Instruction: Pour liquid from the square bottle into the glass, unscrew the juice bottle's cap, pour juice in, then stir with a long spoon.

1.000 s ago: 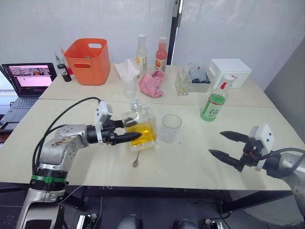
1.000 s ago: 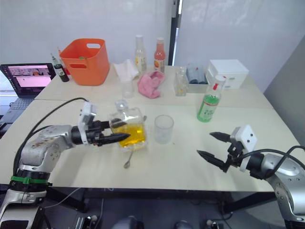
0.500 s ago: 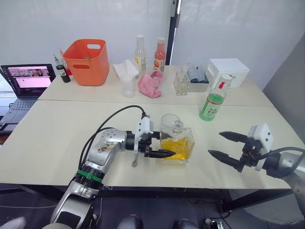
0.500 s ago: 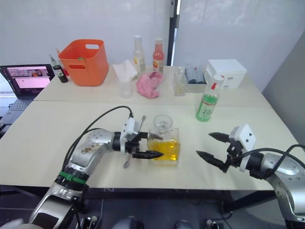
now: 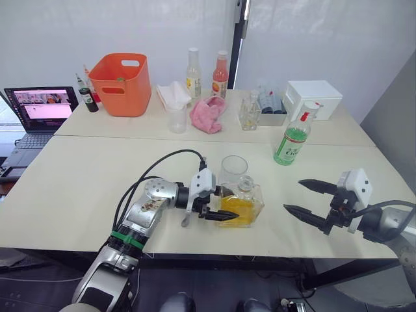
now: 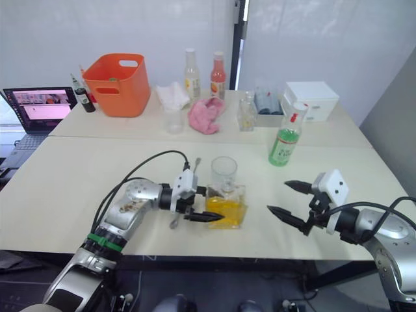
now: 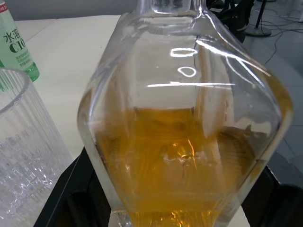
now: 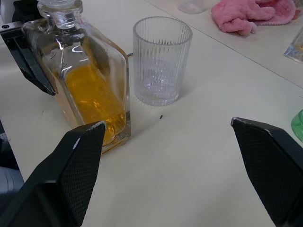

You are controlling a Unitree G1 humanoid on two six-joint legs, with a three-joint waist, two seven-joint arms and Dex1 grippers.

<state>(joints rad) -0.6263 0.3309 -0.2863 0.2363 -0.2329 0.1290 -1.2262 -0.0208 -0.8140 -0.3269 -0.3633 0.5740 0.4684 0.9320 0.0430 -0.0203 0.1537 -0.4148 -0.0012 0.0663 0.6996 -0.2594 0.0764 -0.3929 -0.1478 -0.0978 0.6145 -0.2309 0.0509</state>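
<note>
The square bottle (image 5: 242, 202) stands upright near the table's front edge, about half full of orange-yellow liquid, its glass stopper (image 8: 59, 12) in the neck. My left gripper (image 5: 230, 203) is shut on the bottle's body from the left side. Just behind the bottle stands the ribbed clear glass (image 5: 233, 170), with nothing in it. The long spoon (image 6: 175, 221) lies on the table, mostly hidden behind my left wrist. Farther right and back is the juice bottle (image 5: 290, 140) with its white cap (image 5: 311, 107) on. My right gripper (image 5: 292, 195) hovers open, well to the right of the bottle.
Along the back of the table are an orange basket (image 5: 120, 82), two tall slim bottles (image 5: 193, 70), a frosted cup (image 5: 176, 121), a pink cloth (image 5: 208, 114), a small faceted bottle (image 5: 249, 114) and a white box (image 5: 313, 97). A laptop (image 5: 40, 108) sits far left.
My left arm has carried the square bottle rightward, from left of the glass to just in front of it, and brought it from tilted to upright. The right gripper has stayed put.
</note>
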